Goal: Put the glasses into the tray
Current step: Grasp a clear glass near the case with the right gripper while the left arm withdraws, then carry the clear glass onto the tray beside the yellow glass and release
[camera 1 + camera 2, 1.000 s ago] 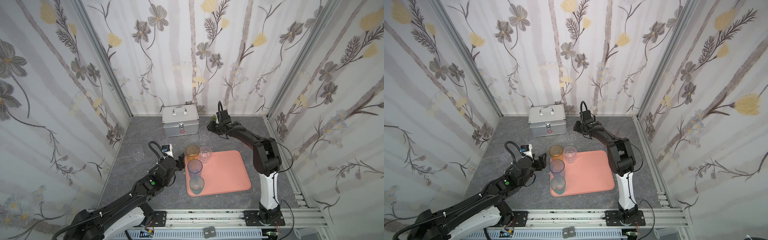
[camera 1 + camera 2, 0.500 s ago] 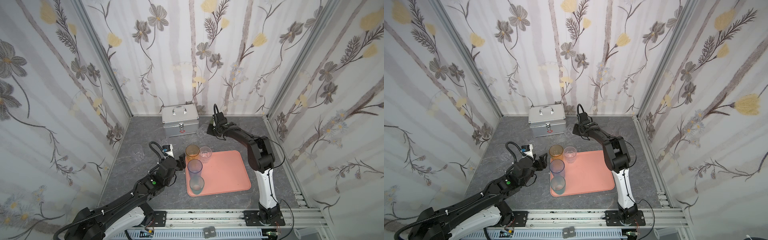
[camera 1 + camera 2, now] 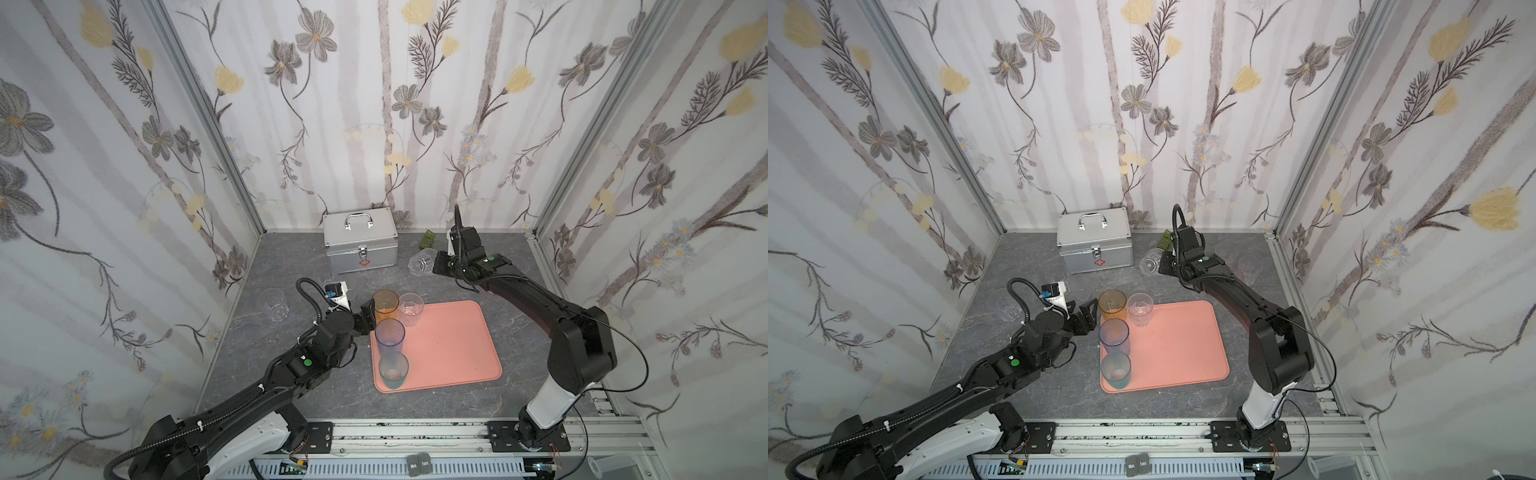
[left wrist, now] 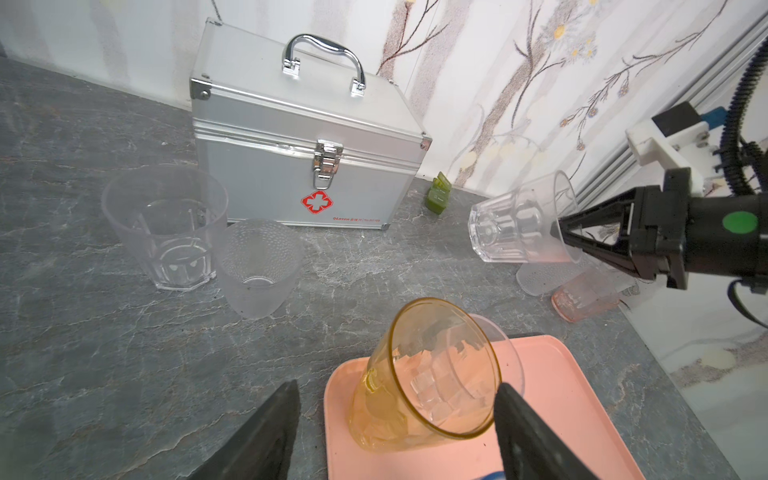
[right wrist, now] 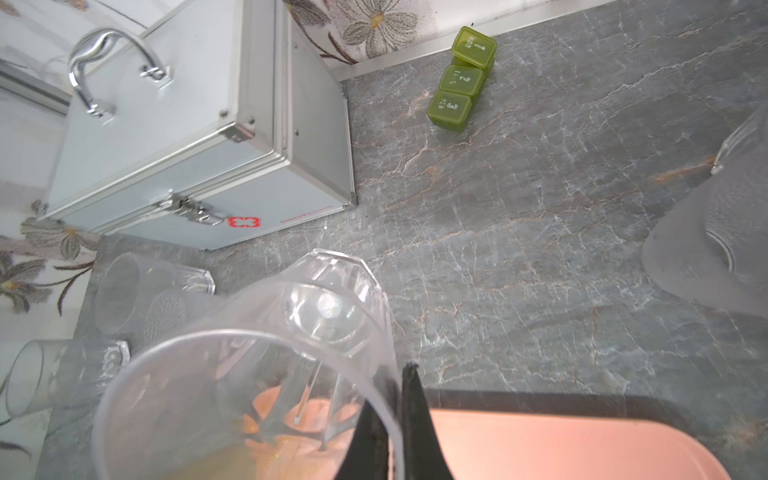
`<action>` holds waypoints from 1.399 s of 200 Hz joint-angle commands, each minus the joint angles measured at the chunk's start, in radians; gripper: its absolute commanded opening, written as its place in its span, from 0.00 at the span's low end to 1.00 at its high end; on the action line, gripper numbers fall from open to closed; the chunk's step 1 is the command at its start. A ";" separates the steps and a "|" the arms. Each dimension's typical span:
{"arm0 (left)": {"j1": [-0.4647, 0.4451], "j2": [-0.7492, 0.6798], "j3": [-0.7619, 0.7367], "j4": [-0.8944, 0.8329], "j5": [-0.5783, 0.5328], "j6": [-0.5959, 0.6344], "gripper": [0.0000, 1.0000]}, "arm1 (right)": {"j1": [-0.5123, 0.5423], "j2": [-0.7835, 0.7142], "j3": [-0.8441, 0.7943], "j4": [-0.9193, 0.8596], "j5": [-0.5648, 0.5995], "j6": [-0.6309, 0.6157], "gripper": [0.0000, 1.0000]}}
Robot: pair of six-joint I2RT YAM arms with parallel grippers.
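**Top views.** The tray point(image 3: 449, 345) lies flat on the grey surface point(image 3: 291, 257), in front of the silver case point(image 3: 359, 243). Four glasses stand upright along its left side:
- an amber glass point(image 3: 385, 305) at the far left corner
- a short clear glass point(image 3: 410, 309) just beside it
- a blue glass point(image 3: 390, 332) nearer the front
- a teal glass point(image 3: 393, 370) at the near left corner

The left fingers point(image 3: 1088, 309) are spread wide just beside the amber glass and hold nothing. The right fingers point(image 3: 1163, 266) are clamped on the mouth of a ribbed glass point(image 3: 1150, 262). This glass is tipped almost onto its side, off the tray, near the case. A lone tumbler point(image 3: 272, 303) stands on the surface well to the left, and a pale glass point(image 3: 1248, 266) stands behind the right arm.

**Left wrist view.** The left fingers point(image 4: 266, 428) stand apart on either side of the amber glass point(image 4: 424, 374), which sits in a corner of the tray point(image 4: 561, 395). The right fingers point(image 4: 582, 232) pinch the ribbed glass point(image 4: 519, 224) by its rim, with its base pointing toward the case point(image 4: 303, 145). A pinkish glass point(image 4: 582, 297) stands below it on the surface. A faceted tumbler point(image 4: 166, 224) and a frosted glass point(image 4: 257, 266) stand just beside each other in front of the case. A green block point(image 4: 438, 195) lies by the wall.

**Right wrist view.** The right fingers point(image 5: 415, 424) are pressed together on the wall of the ribbed glass point(image 5: 291, 345), one inside the rim and one outside. An edge of the tray point(image 5: 561, 444) shows beneath.
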 commanded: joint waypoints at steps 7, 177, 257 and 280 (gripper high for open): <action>-0.025 0.016 0.035 0.027 -0.037 -0.005 0.76 | 0.027 -0.145 -0.126 0.040 -0.002 -0.006 0.00; -0.101 -0.046 -0.105 0.026 -0.144 -0.118 0.76 | 0.338 -0.271 -0.415 -0.187 0.224 0.075 0.00; -0.101 -0.055 -0.126 0.027 -0.168 -0.086 0.76 | 0.383 -0.083 -0.295 -0.207 0.187 0.062 0.00; -0.101 -0.043 -0.124 0.029 -0.166 -0.082 0.77 | 0.382 -0.053 -0.282 -0.208 0.182 0.062 0.00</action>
